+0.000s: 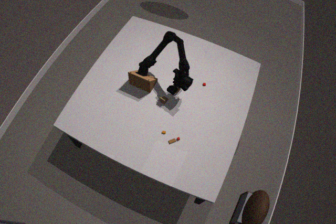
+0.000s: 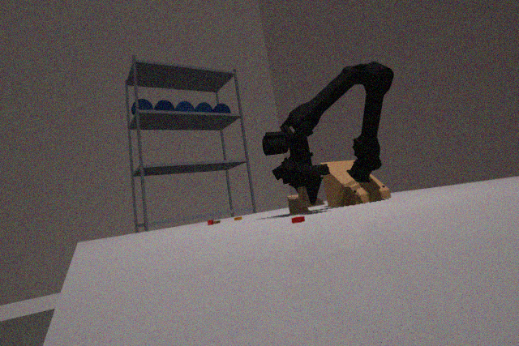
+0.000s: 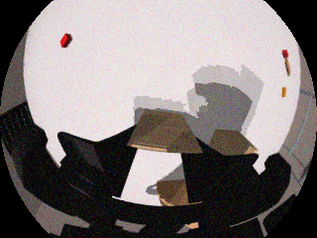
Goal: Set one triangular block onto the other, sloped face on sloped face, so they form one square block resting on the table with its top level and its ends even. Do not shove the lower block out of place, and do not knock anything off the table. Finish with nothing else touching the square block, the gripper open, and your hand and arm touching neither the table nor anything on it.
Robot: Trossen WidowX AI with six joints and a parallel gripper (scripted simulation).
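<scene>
My gripper (image 1: 175, 90) (image 3: 161, 129) is shut on one wooden triangular block (image 1: 178, 89) (image 2: 294, 204) (image 3: 164, 130), which shows as a brown face between the two dark fingers in the wrist view. The block is low, at or just above the table; a gap beneath it cannot be made out. The other triangular block (image 1: 163, 99) (image 3: 230, 142) stands apart on the table, within the arm's shadow, beside the right finger in the wrist view. That finger hides part of it. Its slope is hard to make out.
The wooden arm base (image 1: 140, 80) (image 2: 339, 183) stands close by. One red cube (image 1: 203, 84) (image 2: 298, 219) (image 3: 65, 41) lies on the other side. An orange block (image 1: 163, 132) (image 3: 283, 92), a small wooden bar (image 1: 171, 141) and another red cube (image 1: 178, 138) (image 3: 284, 53) lie farther out.
</scene>
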